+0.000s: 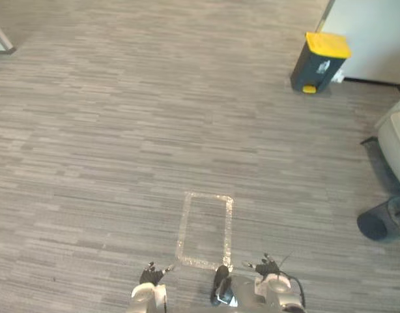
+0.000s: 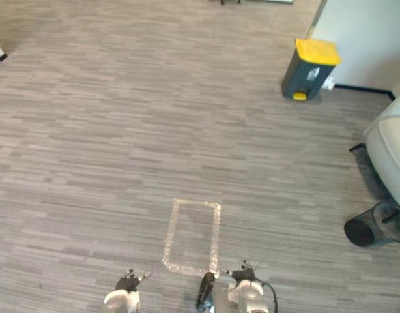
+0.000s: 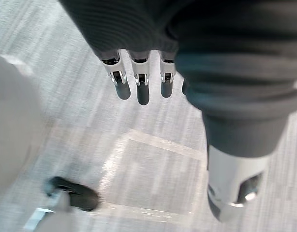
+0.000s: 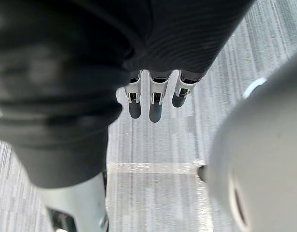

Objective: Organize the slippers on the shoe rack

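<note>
slippers and rack: i can't tell where they are from here. past the fingertips lies a taped rectangle on the carpet. the left hand and right hand hang with straight fingers, holding nothing. i'd say it should turn and find the rack before reaching.

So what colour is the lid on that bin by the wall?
Yellow: the lid sits on a dark grey bin. The left eye view shows it best.

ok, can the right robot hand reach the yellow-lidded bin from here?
Probably not. The right robot hand hangs beside the taped rectangle, while the yellow-lidded bin stands far off across the carpet by the wall. Nothing blocks it; it's just distance.
</note>
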Robot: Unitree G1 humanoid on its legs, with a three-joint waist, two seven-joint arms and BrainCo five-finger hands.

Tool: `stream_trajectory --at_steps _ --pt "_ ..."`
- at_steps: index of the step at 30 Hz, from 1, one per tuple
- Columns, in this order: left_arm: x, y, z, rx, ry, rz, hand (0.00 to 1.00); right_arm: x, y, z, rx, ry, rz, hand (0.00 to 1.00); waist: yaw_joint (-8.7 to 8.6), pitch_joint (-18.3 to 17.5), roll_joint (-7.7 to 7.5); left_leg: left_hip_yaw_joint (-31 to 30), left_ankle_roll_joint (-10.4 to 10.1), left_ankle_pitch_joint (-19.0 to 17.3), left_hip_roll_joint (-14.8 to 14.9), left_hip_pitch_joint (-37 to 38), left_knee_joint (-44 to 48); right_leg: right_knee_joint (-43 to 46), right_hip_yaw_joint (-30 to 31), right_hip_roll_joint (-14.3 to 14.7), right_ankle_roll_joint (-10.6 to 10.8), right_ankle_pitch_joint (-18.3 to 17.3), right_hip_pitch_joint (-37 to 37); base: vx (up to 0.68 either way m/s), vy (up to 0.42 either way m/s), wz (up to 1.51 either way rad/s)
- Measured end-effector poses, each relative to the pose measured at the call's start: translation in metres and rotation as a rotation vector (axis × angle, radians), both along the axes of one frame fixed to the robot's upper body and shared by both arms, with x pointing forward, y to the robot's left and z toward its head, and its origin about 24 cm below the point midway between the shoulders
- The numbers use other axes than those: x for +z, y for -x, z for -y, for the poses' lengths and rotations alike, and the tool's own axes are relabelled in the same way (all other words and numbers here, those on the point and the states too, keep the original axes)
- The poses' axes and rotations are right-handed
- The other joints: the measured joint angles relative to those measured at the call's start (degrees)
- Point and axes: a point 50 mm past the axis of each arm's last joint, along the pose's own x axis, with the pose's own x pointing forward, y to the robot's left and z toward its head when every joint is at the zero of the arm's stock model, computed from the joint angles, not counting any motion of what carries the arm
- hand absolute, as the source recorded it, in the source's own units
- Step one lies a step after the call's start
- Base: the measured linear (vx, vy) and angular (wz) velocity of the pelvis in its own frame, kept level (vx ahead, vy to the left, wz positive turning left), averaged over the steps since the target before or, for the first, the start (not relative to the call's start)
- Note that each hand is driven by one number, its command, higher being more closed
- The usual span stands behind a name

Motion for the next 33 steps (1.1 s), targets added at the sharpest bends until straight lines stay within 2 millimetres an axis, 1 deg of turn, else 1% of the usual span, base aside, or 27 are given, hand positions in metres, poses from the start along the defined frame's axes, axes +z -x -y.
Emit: stream_trajectory --at_steps 2,3,5,6,7,8,9,10,11,12,13,14,15,16,18,20,21,22,23,24,25,26,27,28,30,32,33 --pt "0.002 -0.002 -0.002 0.001 -0.01 0.019 0.0 -0.002 0.004 -0.005 0.002 -0.012 -0.011 0.0 0.87 0.06 -0.1 0.93 1.56 -1.36 1.66 -4.46 6.43 -0.51 2.85 0.54 0.3 -1.96 3.65 0.4 0.055 -0.77" --pt "0.003 -0.003 -0.002 0.001 -0.012 0.029 0.0 -0.003 0.005 -0.007 0.003 -0.018 -0.017 0.0 1.04 0.14 -0.35 1.61 2.1 -1.81 2.31 -7.44 6.01 -1.21 4.68 0.53 0.65 -2.73 5.92 0.39 0.098 -0.78" --pt "0.005 -0.004 -0.002 0.003 -0.014 0.041 0.0 -0.003 0.006 -0.009 -0.005 -0.024 -0.019 0.0 1.49 -0.19 -0.22 2.33 1.74 -3.15 2.42 -10.73 -0.26 -2.55 7.32 -0.09 1.75 -3.25 8.23 0.4 0.17 -0.74" --pt "0.006 -0.005 -0.002 0.002 -0.016 0.05 0.0 -0.003 0.007 -0.009 -0.009 -0.026 -0.021 0.0 1.8 -0.06 -0.44 2.29 1.64 -3.06 1.26 -12.04 -7.85 -3.08 8.99 -1.28 2.95 -3.83 9.76 0.36 0.221 -0.59" --pt "0.006 -0.006 -0.002 0.001 -0.015 0.054 0.0 -0.003 0.007 -0.009 -0.011 -0.026 -0.021 0.0 1.83 -0.03 -0.48 1.73 1.57 -2.84 0.4 -12.73 -12.52 -3.39 9.72 -2.09 3.47 -4.06 10.64 0.46 0.307 -0.52" --pt "0.007 -0.008 -0.002 -0.002 -0.016 0.059 0.0 -0.003 0.008 -0.008 -0.017 -0.025 -0.022 0.0 1.82 0.23 -0.9 -0.35 1.09 -1.12 -1.74 -13.3 -20.48 -3.87 10.74 -3.68 5.17 -4.65 11.89 0.32 0.231 -0.34" --pt "0.007 -0.009 0.0 -0.008 -0.015 0.062 0.0 -0.004 0.009 -0.007 -0.02 -0.023 -0.025 0.0 1.82 0.27 -1.16 -3.28 -0.04 3.98 -3.9 -13.01 -26.86 -4.29 11.54 -5.03 6.88 -5.41 12.63 0.44 0.372 -0.43" --pt "0.007 -0.008 -0.003 -0.011 -0.022 0.058 0.0 -0.005 0.012 -0.007 -0.02 -0.023 -0.038 0.0 2.12 -0.28 -1.86 -3.6 0.76 9.44 -6.73 -11.24 -30.03 -4.74 13.24 -6.94 8.76 -6.04 13.41 0.35 0.301 -0.28" --pt "0.007 -0.009 -0.005 -0.014 -0.029 0.056 0.0 -0.005 0.011 -0.008 -0.008 -0.025 -0.034 0.0 1.79 -0.58 -2.45 -2.61 1.19 9.21 -7.46 -10.8 -30.79 -5.67 13.34 -8.0 8.93 -5.23 13.6 0.42 0.361 -0.34" --pt "0.006 -0.008 -0.007 -0.015 -0.031 0.049 0.0 -0.005 0.012 -0.005 -0.022 -0.024 -0.04 0.0 2.03 -0.69 -3.06 -1.42 2.29 7.96 -7.81 -11.03 -29.54 -6.64 13.79 -8.67 9.52 -3.34 13.57 0.29 0.222 -0.22" --pt "0.006 -0.01 -0.009 -0.02 -0.037 0.051 0.0 -0.005 0.011 -0.004 -0.028 -0.024 -0.039 0.0 2.27 -0.74 -3.26 -0.93 2.79 7.5 -7.82 -11.05 -28.97 -6.97 14.06 -8.99 9.78 -2.77 13.68 0.36 0.306 -0.51" --pt "0.005 -0.007 -0.013 -0.023 -0.047 0.031 0.0 -0.005 0.011 -0.004 -0.045 -0.028 -0.036 0.0 2.34 -1.04 -3.89 0.86 4.06 6.53 -7.91 -10.4 -27.76 -7.05 15.21 -9.71 10.2 -1.12 13.78 0.26 0.219 -0.52" --pt "0.004 -0.005 -0.015 -0.024 -0.05 0.021 0.0 -0.005 0.011 -0.003 -0.053 -0.028 -0.036 0.0 2.37 -1.14 -4.06 1.89 4.43 6.32 -7.96 -9.61 -27.77 -6.58 15.5 -10.17 10.83 -0.36 13.67 0.27 0.226 -0.74" --pt "0.003 -0.002 -0.016 -0.03 -0.054 0.005 0.0 -0.005 0.012 -0.002 -0.058 -0.026 -0.038 0.0 2.36 -1.12 -4.07 3.12 4.99 5.97 -7.96 -7.97 -27.78 -4.24 16.17 -10.58 10.97 0.44 12.92 0.17 0.131 -0.81" --pt "0.002 -0.001 -0.016 -0.053 -0.06 -0.005 0.0 -0.006 0.014 -0.002 -0.058 -0.028 -0.042 0.0 2.18 -1.06 -3.97 5.18 5.56 5.63 -7.59 -5.37 -27.83 1.57 16.7 -11.36 11.04 0.59 9.69 0.12 0.085 -1.11" --pt "-0.001 0.006 -0.017 -0.054 -0.06 -0.031 0.0 -0.006 0.013 -0.001 -0.049 -0.027 -0.044 0.0 2.62 -0.93 -3.59 8.38 5.88 5.43 -6.53 -2.93 -28.79 7.0 15.03 -12.11 11.04 0.91 5.74 0.05 0.036 -1.47" --pt "-0.002 0.009 -0.018 -0.065 -0.066 -0.042 0.0 -0.006 0.013 -0.003 -0.038 -0.031 -0.045 0.0 2.44 -1.05 -3.46 10.77 5.88 5.43 -5.9 -1.59 -30.24 7.9 10.94 -12.84 10.99 0.93 3.3 0.01 0.003 -1.55" --pt "-0.002 0.008 -0.02 -0.071 -0.069 -0.046 0.0 -0.006 0.012 -0.004 -0.033 -0.032 -0.046 0.0 2.13 -1.14 -3.66 11.28 5.87 5.44 -5.75 -0.95 -31.58 5.81 5.86 -12.85 10.85 1.42 1.72 0.0 -0.033 -1.54" --pt "-0.002 0.008 -0.021 -0.072 -0.072 -0.048 0.0 -0.007 0.013 -0.004 -0.032 -0.033 -0.05 0.0 2.19 -1.45 -4.24 11.78 5.84 5.42 -5.9 -0.62 -32.5 4.51 3.3 -12.85 10.72 1.85 0.72 0.01 -0.124 -1.59" --pt "-0.002 0.008 -0.022 -0.073 -0.076 -0.05 0.0 -0.008 0.014 -0.003 -0.027 -0.03 -0.062 0.0 2.22 -1.74 -4.57 11.73 5.66 5.51 -5.89 0.2 -34.16 1.07 0.6 -11.99 10.36 2.5 0.76 0.03 -0.198 -1.71" --pt "-0.003 0.01 -0.023 -0.082 -0.077 -0.061 0.0 -0.008 0.014 0.0 -0.007 -0.017 -0.069 0.0 2.2 -2.15 -4.49 11.51 5.15 5.61 -5.94 0.72 -36.35 -3.21 -0.3 -11.08 9.57 3.13 1.46 0.04 -0.22 -1.61" --pt "-0.004 0.01 -0.021 -0.094 -0.074 -0.066 0.0 -0.008 0.013 0.001 0.013 -0.007 -0.072 0.0 1.71 -1.85 -4.05 11.52 4.03 5.75 -6.02 1.38 -37.72 -5.21 -0.67 -10.63 9.34 3.39 1.8 0.02 -0.178 -1.19" --pt "-0.005 0.006 -0.014 -0.113 -0.059 -0.065 0.0 -0.008 0.013 0.011 0.022 0.025 -0.078 0.0 0.67 -1.5 -2.7 11.03 2.71 6.27 -5.94 2.22 -39.34 -6.59 0.03 -9.46 8.73 4.7 1.82 0.01 -0.138 -0.59" --pt "-0.005 0.005 -0.009 -0.118 -0.044 -0.059 0.0 -0.008 0.018 0.02 0.023 0.052 -0.094 0.0 0.03 -1.6 -2.16 10.17 2.07 6.65 -5.83 2.95 -39.96 -7.26 0.2 -9.07 8.59 4.89 2.55 0.0 -0.113 -0.29" --pt "-0.005 0.006 -0.006 -0.122 -0.032 -0.059 0.0 -0.01 0.027 0.028 -0.016 0.061 -0.109 0.0 -0.45 -1.58 -1.89 8.9 1.62 6.61 -5.04 4.52 -39.11 -8.93 -0.33 -8.16 8.32 5.06 5.53 -0.02 -0.112 0.1" --pt "-0.005 0.006 -0.007 -0.119 -0.033 -0.053 0.0 -0.011 0.032 0.029 -0.015 0.063 -0.122 0.0 -0.55 -1.61 -1.83 8.93 -0.99 4.89 -2.47 2.76 -33.02 -10.42 0.27 -6.76 8.16 4.95 6.43 -0.09 -0.086 -0.02" --pt "-0.002 0.003 -0.01 -0.104 -0.038 -0.033 0.0 -0.011 0.031 0.025 -0.014 0.052 -0.12 0.0 0.51 -1.39 -1.91 8.86 -1.39 4.16 -0.14 -0.14 -25.32 -10.86 1.19 -5.9 7.74 4.38 6.8 -0.11 -0.073 -0.44"
